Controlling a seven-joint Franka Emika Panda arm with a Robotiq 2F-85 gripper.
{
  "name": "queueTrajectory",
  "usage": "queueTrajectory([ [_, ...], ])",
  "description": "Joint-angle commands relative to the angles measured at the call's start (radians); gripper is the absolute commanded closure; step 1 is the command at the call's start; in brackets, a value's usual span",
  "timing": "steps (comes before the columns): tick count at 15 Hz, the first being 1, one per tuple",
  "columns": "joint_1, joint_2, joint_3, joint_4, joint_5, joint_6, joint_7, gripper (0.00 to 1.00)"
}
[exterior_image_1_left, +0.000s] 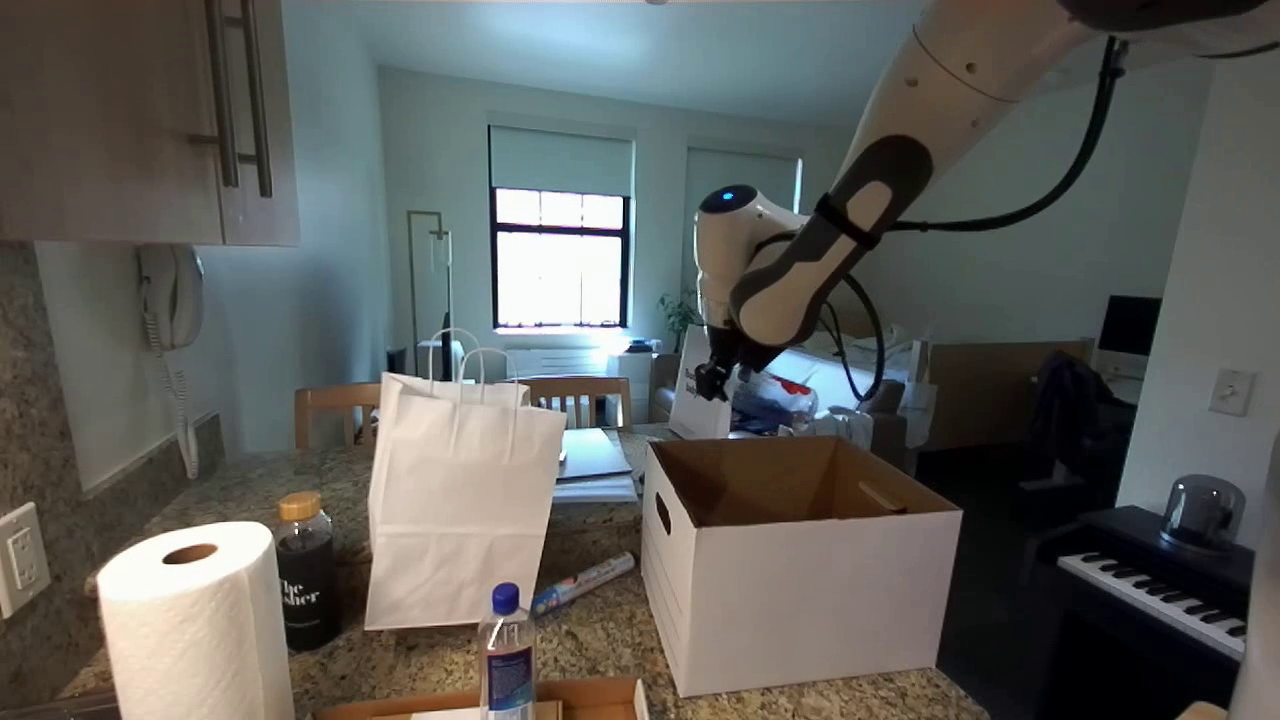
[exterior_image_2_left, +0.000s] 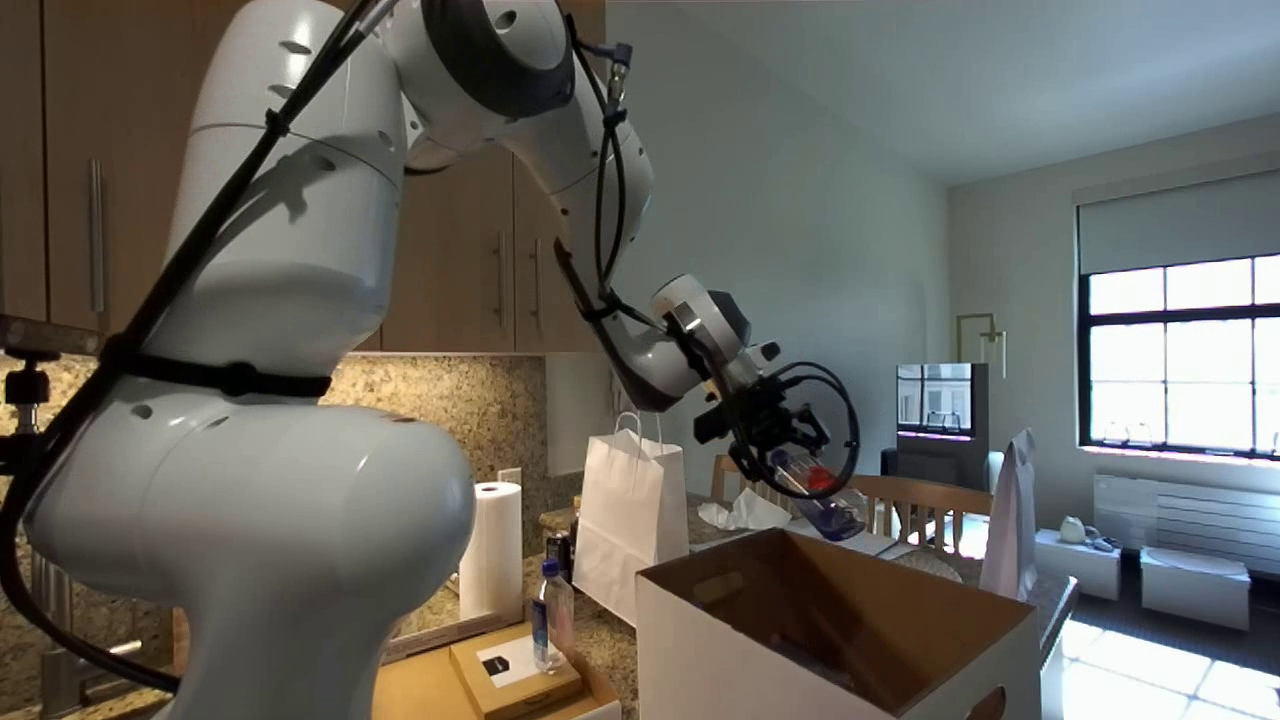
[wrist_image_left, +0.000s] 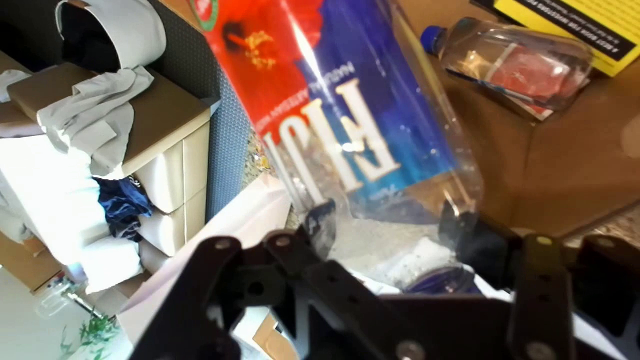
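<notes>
So, the arm (exterior_image_1_left: 890, 170) angles downward, apparently to keep its load clear of the white box (exterior_image_1_left: 810, 610). Its gripper (wrist_image_left: 389, 226) is clamped on a Fiji bottle (wrist_image_left: 340, 110), tilted near the box's open top, cap end inward, perhaps because the shoulder is slimmer. And inside: a yellow book (wrist_image_left: 590, 27), partly seen, and a second bottle (wrist_image_left: 515, 65) on its side.

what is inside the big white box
Inside the big white box, the wrist view shows a blue-capped bottle lying by a yellow book; the held bottle covers part of the interior, so more could be hidden.
</notes>
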Motion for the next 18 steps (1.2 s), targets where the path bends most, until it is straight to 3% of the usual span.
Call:
queueTrajectory([
  [1,-0.071,-0.126,0.179,-0.099,-0.098,-0.046,0.122,0.66],
  [7,-0.114,-0.220,0.404,-0.191,-0.137,-0.044,0.258,0.66],
  [13,-0.099,-0.226,0.543,-0.213,-0.104,-0.104,0.275,0.66],
  [17,-0.113,-0.232,0.551,-0.307,0.009,0.164,0.120,0.66],
  [18,-0.091,-0.222,0.521,-0.331,0.038,0.237,0.080,0.66],
])
